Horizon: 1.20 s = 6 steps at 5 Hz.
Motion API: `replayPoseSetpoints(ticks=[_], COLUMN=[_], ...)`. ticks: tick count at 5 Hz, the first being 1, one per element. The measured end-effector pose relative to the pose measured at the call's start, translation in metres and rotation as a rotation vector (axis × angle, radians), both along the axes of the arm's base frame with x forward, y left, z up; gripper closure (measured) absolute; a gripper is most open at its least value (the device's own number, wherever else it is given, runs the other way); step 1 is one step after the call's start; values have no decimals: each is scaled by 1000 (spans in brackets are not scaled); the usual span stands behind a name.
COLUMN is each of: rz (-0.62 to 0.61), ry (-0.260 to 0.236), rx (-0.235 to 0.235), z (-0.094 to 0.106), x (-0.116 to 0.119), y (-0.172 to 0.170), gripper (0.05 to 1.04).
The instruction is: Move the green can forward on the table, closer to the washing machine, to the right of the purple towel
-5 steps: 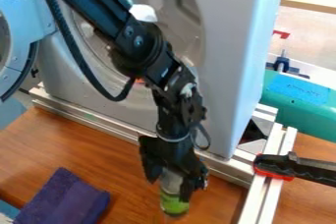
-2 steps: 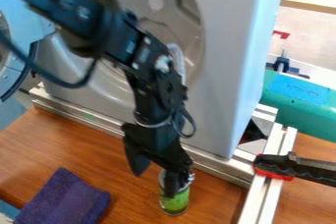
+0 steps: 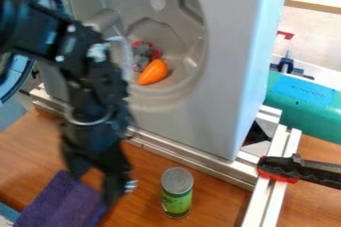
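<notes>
The black gripper (image 3: 93, 183) hangs over the right part of the folded purple cloth (image 3: 57, 202), its fingers spread with nothing between them. Upright on the wooden table, to the right of the gripper and apart from it, stands a can (image 3: 176, 192) with a green label and a grey metal top. Inside the grey drum-like recess behind, an orange carrot-shaped object (image 3: 154, 72) lies beside a grey and red item (image 3: 142, 53).
Metal rails (image 3: 200, 162) run along the front of the grey machine (image 3: 230, 61). A black and red clamp (image 3: 299, 171) grips the rail at the right. Behind it lies a teal object (image 3: 309, 104) with a blue label.
The gripper has moved left, away from the can, which stays upright where it was. The arm's shift has uncovered the carrot-shaped object and the item beside it.
</notes>
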<state>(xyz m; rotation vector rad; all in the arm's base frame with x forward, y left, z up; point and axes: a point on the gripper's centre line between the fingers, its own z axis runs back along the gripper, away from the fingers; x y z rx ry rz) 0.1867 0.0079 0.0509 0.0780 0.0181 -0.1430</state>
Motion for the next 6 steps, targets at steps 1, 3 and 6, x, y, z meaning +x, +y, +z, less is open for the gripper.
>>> replayPoseSetpoints(ticks=[1,3,6], rz=[46,73,74], ry=[-25,-37,-39], rx=[3,1,1], z=[-1,-3,-3], x=[-1,1,1], y=[48,81,81], gripper=[83,83,83])
